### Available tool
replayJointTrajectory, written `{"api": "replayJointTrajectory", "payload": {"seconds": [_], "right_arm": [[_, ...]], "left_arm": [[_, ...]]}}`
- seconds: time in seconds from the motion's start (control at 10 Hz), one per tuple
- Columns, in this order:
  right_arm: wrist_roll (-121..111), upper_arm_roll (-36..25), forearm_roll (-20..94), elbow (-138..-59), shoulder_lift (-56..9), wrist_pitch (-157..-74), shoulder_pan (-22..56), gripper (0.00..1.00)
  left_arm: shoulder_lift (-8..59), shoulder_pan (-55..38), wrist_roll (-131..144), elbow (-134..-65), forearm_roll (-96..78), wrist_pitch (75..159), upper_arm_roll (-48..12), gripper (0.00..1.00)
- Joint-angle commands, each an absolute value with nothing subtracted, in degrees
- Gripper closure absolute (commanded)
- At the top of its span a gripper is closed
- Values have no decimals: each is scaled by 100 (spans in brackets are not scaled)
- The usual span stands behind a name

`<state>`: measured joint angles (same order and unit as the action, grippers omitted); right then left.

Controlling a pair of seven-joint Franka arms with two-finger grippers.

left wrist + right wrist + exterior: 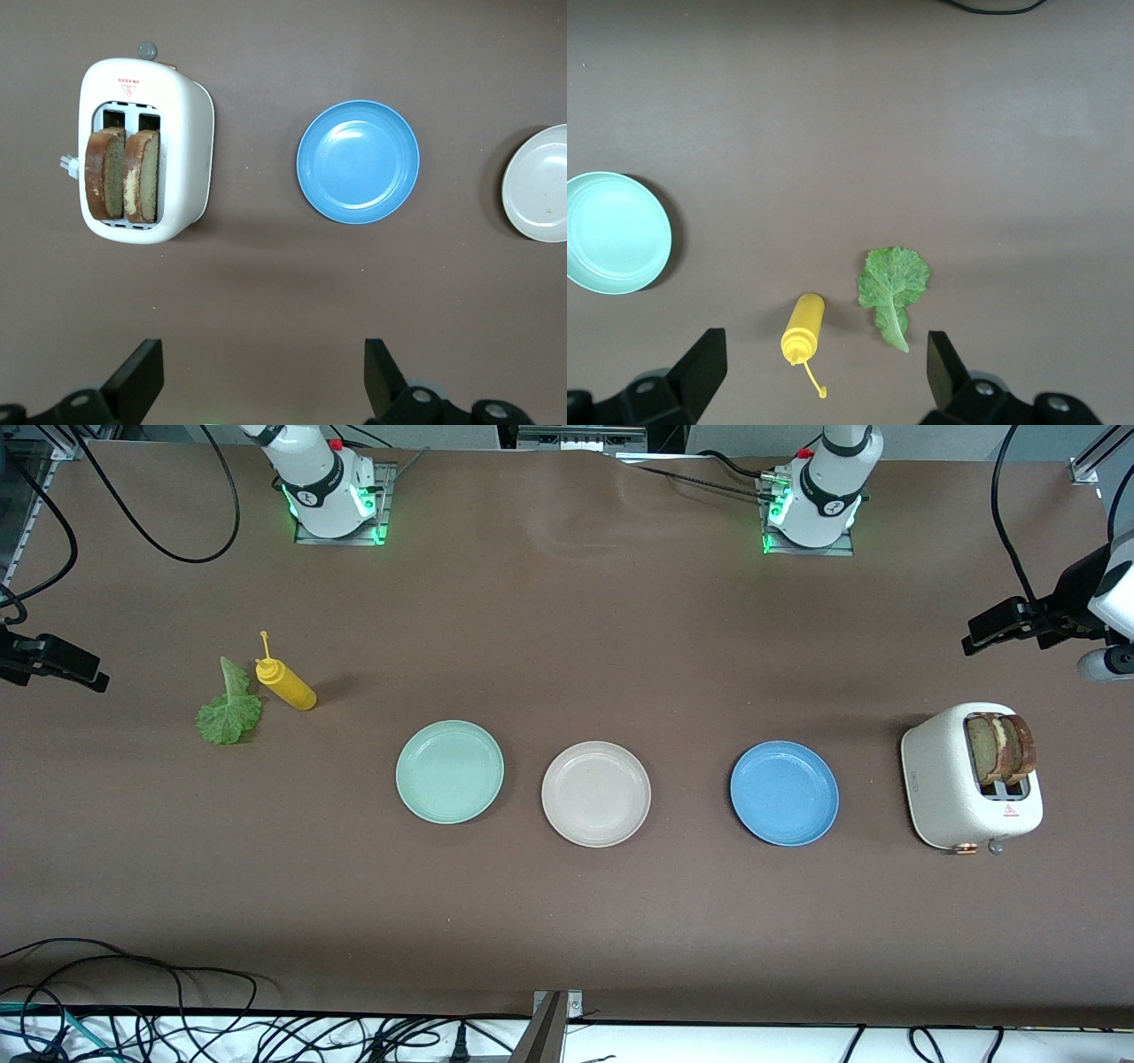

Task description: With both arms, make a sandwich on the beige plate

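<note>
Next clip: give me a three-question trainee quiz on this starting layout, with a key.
1. True or false: both bread slices stand in the toaster.
2. Which plate sits between the other two? A) mint green plate B) beige plate C) blue plate
3. Fill in: the lettuce leaf lies beside the yellow ____, toward the right arm's end of the table.

Key: 1 true; 2 B; 3 squeeze bottle. Also note that the left end effector and right end effector are both open and hold nothing, and the beige plate is bare.
</note>
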<state>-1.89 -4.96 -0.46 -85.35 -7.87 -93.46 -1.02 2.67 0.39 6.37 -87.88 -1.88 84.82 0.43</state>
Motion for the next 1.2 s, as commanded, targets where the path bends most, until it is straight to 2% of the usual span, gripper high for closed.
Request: {"api": "replayJointTrajectory", "payload": {"seconds": [0.0, 1.1], "right_arm": [[-246, -466, -62, -8490, -773, -9290, -141, 0], [-246, -466, -53, -8490, -773, -9281, -141, 0]], "left_arm": [[352, 62, 580, -8587, -246, 8350, 53, 0], [527, 157, 510, -8587, -26, 8376, 105, 0]]}}
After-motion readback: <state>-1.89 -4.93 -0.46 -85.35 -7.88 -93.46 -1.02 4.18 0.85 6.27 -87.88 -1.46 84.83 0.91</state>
